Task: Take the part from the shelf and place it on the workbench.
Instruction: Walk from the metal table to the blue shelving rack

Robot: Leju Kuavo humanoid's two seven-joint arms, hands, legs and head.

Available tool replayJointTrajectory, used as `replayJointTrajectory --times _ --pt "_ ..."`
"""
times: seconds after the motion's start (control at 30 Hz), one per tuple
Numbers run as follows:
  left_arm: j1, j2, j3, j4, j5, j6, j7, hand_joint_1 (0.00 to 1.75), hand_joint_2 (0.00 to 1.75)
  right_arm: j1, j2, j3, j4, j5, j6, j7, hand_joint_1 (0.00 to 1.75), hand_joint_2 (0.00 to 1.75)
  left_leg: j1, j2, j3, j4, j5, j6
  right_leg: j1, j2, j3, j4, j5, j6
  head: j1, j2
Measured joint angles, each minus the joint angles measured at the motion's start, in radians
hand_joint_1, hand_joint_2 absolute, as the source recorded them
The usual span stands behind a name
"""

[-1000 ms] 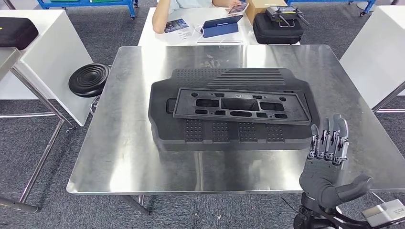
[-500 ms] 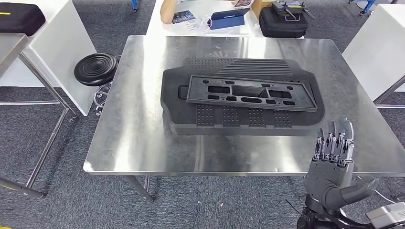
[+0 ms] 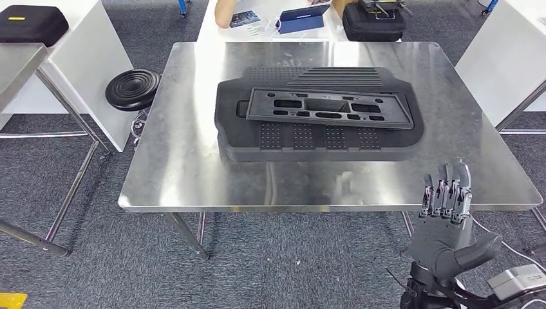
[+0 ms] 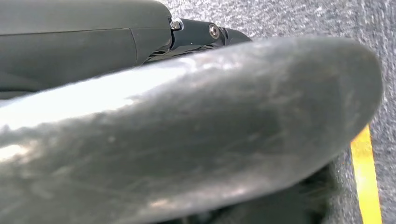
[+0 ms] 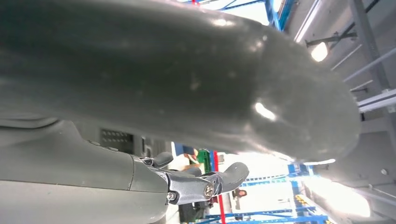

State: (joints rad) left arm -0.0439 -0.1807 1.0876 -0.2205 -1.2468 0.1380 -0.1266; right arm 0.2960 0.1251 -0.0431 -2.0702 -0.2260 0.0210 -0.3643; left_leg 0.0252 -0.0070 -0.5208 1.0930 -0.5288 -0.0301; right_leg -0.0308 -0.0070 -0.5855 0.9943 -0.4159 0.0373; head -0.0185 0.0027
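Two black parts lie on the steel workbench: a large ribbed black panel and a flatter black frame with cut-outs resting on top of it. My right hand is raised at the lower right, just off the bench's near edge, fingers straight and apart, holding nothing. In the right wrist view its grey thumb looms large over a straight finger. The left wrist view shows my left hand's thick thumb and a straight dark finger above grey carpet, with nothing in them.
A black round stool stands by the bench's left side. White tables flank it left and right. Behind, a person's arm rests at a table with a tablet and black case. Yellow floor tape runs nearby.
The whole picture has shifted: the camera has drawn back, so the bench looks farther off and more carpet shows in front. My right hand stays raised and spread.
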Motion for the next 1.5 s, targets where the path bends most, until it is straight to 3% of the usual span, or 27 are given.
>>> replayJointTrajectory --times 0.07,0.17,0.23,0.3,0.33,0.37,0.43,0.47,0.53,0.57,0.63,0.67,0.7,0.8,0.83,0.9,0.97,1.03,1.1,1.17,1.2,1.3,1.33,1.37,1.43,1.47,1.5 --pt "-0.001 -0.001 0.000 0.000 0.000 0.000 -0.001 0.00 0.00 -0.001 0.000 0.000 0.002 0.002 0.000 0.002 0.00 0.00 -0.003 -0.006 0.029 -0.060 -0.009 0.007 0.004 0.000 -0.014 0.012 0.010 0.015 -0.001 0.000" --pt "-0.002 0.000 0.000 0.000 -0.003 0.001 -0.003 0.00 0.00 0.000 -0.001 -0.001 0.006 0.007 -0.002 0.006 0.00 0.00 -0.010 -0.003 -0.003 -0.061 0.012 0.044 0.001 0.002 -0.031 0.015 0.014 0.038 0.002 0.000" --pt "-0.003 0.001 0.000 -0.001 -0.006 0.001 -0.004 0.00 0.00 0.000 -0.002 -0.002 0.010 0.014 -0.007 0.010 0.00 0.00 -0.011 0.002 -0.035 -0.065 0.037 0.067 0.000 0.003 -0.064 0.075 -0.051 0.030 0.005 0.000" --pt "-0.004 0.001 0.000 -0.001 -0.008 0.001 -0.005 0.00 0.00 0.000 -0.003 -0.004 0.014 0.020 -0.012 0.013 0.00 0.00 -0.015 0.004 -0.068 -0.064 0.063 0.074 0.004 0.004 -0.097 0.198 -0.142 0.019 0.008 0.000" --pt "-0.004 0.001 0.000 -0.001 -0.009 0.001 -0.005 0.00 0.00 0.000 -0.004 -0.006 0.017 0.022 -0.014 0.015 0.00 0.00 -0.017 0.005 -0.084 -0.063 0.077 0.075 0.005 0.004 -0.104 0.256 -0.164 0.021 0.008 0.000" --pt "-0.004 0.002 0.000 -0.001 -0.009 0.001 -0.005 0.00 0.00 0.000 -0.005 -0.008 0.020 0.023 -0.014 0.016 0.00 0.00 -0.020 0.006 -0.100 -0.062 0.091 0.076 0.007 0.004 -0.098 0.292 -0.165 0.028 0.008 0.000" --pt "-0.004 0.002 0.000 -0.001 -0.009 0.001 -0.006 0.00 0.00 0.000 -0.006 -0.011 0.026 0.026 -0.015 0.017 0.00 0.00 -0.025 0.007 -0.130 -0.062 0.118 0.075 0.014 0.004 -0.035 0.257 -0.124 0.040 0.008 0.000" --pt "-0.004 0.001 0.000 -0.001 -0.010 0.000 -0.006 0.00 0.00 -0.001 -0.006 -0.012 0.027 0.027 -0.015 0.018 0.00 0.00 -0.026 0.007 -0.142 -0.061 0.130 0.074 0.019 0.004 0.024 0.186 -0.111 0.036 0.008 0.000" --pt "-0.004 0.001 0.000 -0.001 -0.010 0.000 -0.007 0.00 0.00 -0.002 -0.007 -0.012 0.030 0.031 -0.017 0.021 0.00 0.00 -0.029 0.006 -0.153 -0.064 0.153 0.066 0.031 0.003 0.137 0.026 -0.122 0.015 0.007 0.000" --pt "-0.004 0.001 0.000 -0.001 -0.010 0.000 -0.007 0.00 0.00 -0.003 -0.007 -0.013 0.030 0.033 -0.018 0.023 0.00 0.00 -0.029 0.005 -0.152 -0.067 0.164 0.062 0.035 0.003 0.166 -0.022 -0.132 0.005 0.007 0.000" --pt "-0.003 0.002 0.000 -0.001 -0.011 0.001 -0.008 0.00 0.00 -0.004 -0.008 -0.014 0.034 0.036 -0.021 0.026 0.00 0.00 -0.028 0.005 -0.150 -0.078 0.186 0.049 0.034 0.004 0.163 -0.040 -0.123 -0.007 0.007 0.000" --pt "-0.002 0.003 0.000 -0.001 -0.011 0.001 -0.008 0.00 0.00 -0.005 -0.008 -0.014 0.036 0.037 -0.022 0.027 0.00 0.00 -0.027 0.004 -0.155 -0.076 0.179 0.044 0.030 0.003 0.155 -0.043 -0.113 -0.015 0.008 0.000" --pt "-0.001 0.004 0.000 -0.001 -0.011 0.001 -0.008 0.00 0.00 -0.004 -0.008 -0.014 0.039 0.038 -0.023 0.028 0.00 0.00 -0.026 0.004 -0.163 -0.060 0.150 0.038 0.026 0.002 0.143 -0.044 -0.099 -0.024 0.007 0.000" --pt "0.002 0.005 0.000 -0.001 -0.013 0.001 -0.007 0.00 0.00 -0.001 -0.008 -0.014 0.046 0.041 -0.026 0.029 0.00 0.00 -0.020 0.003 -0.195 0.094 -0.006 0.023 0.020 0.000 0.101 -0.043 -0.060 -0.039 0.004 0.000" --pt "0.003 0.006 0.000 -0.001 -0.013 0.001 -0.006 0.00 0.00 0.000 -0.007 -0.014 0.049 0.041 -0.027 0.030 0.00 0.00 -0.019 0.003 -0.201 0.154 -0.032 0.019 0.020 0.000 0.088 -0.040 -0.049 -0.038 0.004 0.000" --pt "0.002 0.008 0.000 -0.001 -0.016 0.001 -0.007 0.00 0.00 0.001 -0.007 -0.015 0.056 0.043 -0.031 0.033 0.00 0.00 -0.014 0.003 -0.176 0.201 -0.010 0.011 0.019 -0.001 0.057 -0.028 -0.030 -0.031 0.004 0.000" --pt "0.002 0.010 0.000 -0.001 -0.018 0.000 -0.008 0.00 0.00 0.002 -0.007 -0.015 0.063 0.043 -0.032 0.036 0.00 0.00 -0.007 0.003 -0.087 0.111 0.030 0.007 0.015 -0.001 0.024 -0.009 -0.018 -0.021 0.004 0.000" --pt "0.001 0.012 0.000 -0.001 -0.020 0.000 -0.009 0.00 0.00 0.004 -0.007 -0.017 0.068 0.044 -0.033 0.038 0.00 0.00 -0.009 0.000 0.000 -0.015 0.017 0.008 0.017 -0.001 0.001 0.013 -0.010 -0.009 0.004 0.000" --pt "0.000 0.013 0.000 -0.001 -0.021 0.000 -0.011 0.00 0.00 0.005 -0.007 -0.018 0.072 0.045 -0.033 0.039 0.00 0.00 -0.017 -0.002 0.020 -0.059 0.002 0.020 0.018 -0.001 -0.011 0.019 0.003 0.006 0.004 0.000" --pt "0.000 0.014 0.000 -0.001 -0.021 0.000 -0.012 0.00 0.00 0.006 -0.007 -0.020 0.077 0.046 -0.034 0.040 0.00 0.00 -0.018 0.001 0.000 -0.064 0.018 0.042 0.017 0.000 -0.022 0.021 0.007 0.018 0.003 0.000" --pt "0.000 0.014 0.000 -0.001 -0.021 0.000 -0.012 0.00 0.00 0.006 -0.007 -0.022 0.079 0.046 -0.034 0.040 0.00 0.00 -0.017 0.003 -0.014 -0.067 0.030 0.056 0.017 0.001 -0.033 0.036 -0.011 0.017 0.005 0.000" --pt "-0.002 0.015 0.000 -0.001 -0.022 0.000 -0.012 0.00 0.00 0.007 -0.008 -0.025 0.085 0.047 -0.036 0.041 0.00 0.00 -0.015 0.008 -0.064 -0.069 0.071 0.078 0.016 0.004 -0.089 0.185 -0.138 0.002 0.007 0.000" --pt "-0.002 0.016 0.000 -0.001 -0.023 0.000 -0.012 0.00 0.00 0.007 -0.008 -0.027 0.087 0.049 -0.040 0.044 0.00 0.00 -0.015 0.010 -0.081 -0.069 0.085 0.078 0.015 0.004 -0.102 0.248 -0.167 0.005 0.007 0.000" --pt "-0.002 0.016 0.000 -0.001 -0.025 0.000 -0.012 0.00 0.00 0.007 -0.008 -0.030 0.091 0.055 -0.046 0.049 0.00 0.00 -0.015 0.011 -0.098 -0.068 0.100 0.077 0.014 0.004 -0.102 0.293 -0.173 0.014 0.007 0.000" --pt "-0.002 0.016 0.000 -0.001 -0.029 0.000 -0.012 0.00 0.00 0.006 -0.008 -0.039 0.103 0.072 -0.063 0.066 0.00 0.00 -0.015 0.013 -0.132 -0.067 0.128 0.072 0.013 0.004 -0.053 0.285 -0.132 0.038 0.007 0.000" --pt "-0.002 0.016 0.000 -0.001 -0.032 0.000 -0.012 0.00 0.00 0.006 -0.007 -0.046 0.113 0.082 -0.071 0.074 0.00 0.00 -0.015 0.013 -0.147 -0.067 0.142 0.069 0.013 0.004 -0.001 0.228 -0.111 0.045 0.007 0.000" --pt "-0.003 0.016 0.000 -0.001 -0.035 0.000 -0.012 0.00 0.00 0.004 -0.006 -0.054 0.125 0.093 -0.078 0.083 0.00 0.00 -0.016 0.012 -0.159 -0.066 0.155 0.064 0.014 0.004 0.068 0.139 -0.110 0.041 0.007 0.000"
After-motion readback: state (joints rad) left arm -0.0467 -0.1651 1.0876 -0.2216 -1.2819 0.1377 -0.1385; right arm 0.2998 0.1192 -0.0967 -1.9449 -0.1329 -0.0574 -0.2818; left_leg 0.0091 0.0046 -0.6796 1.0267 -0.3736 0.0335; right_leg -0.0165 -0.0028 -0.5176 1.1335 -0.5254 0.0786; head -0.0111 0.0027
